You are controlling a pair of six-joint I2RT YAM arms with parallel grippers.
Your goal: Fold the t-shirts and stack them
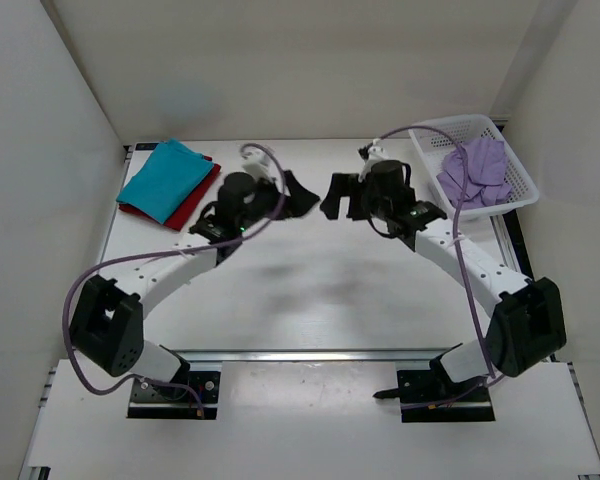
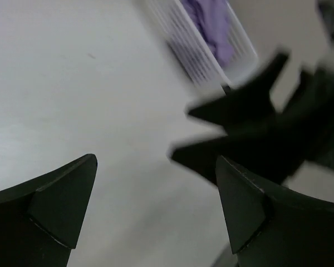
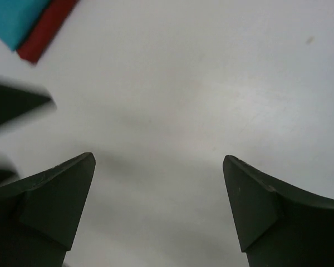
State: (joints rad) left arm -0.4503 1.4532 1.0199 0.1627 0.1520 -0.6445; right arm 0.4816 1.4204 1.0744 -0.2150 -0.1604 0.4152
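Left fingers and right fingers wide, empty, over smooth white table; crumpled lavender shirt in mesh basket.

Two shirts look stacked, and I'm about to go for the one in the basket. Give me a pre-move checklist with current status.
1. Left pincer open, nothing held: ok.
2. Right pincer open, nothing held: ok.
3. Teal shirt folded on top of dark red shirt: ok.
4. Lavender shirt folded: not ok, it lies crumpled in the white basket.
5. Pincers not touching each other: ok, but the tips face each other across a narrow gap mid-table.
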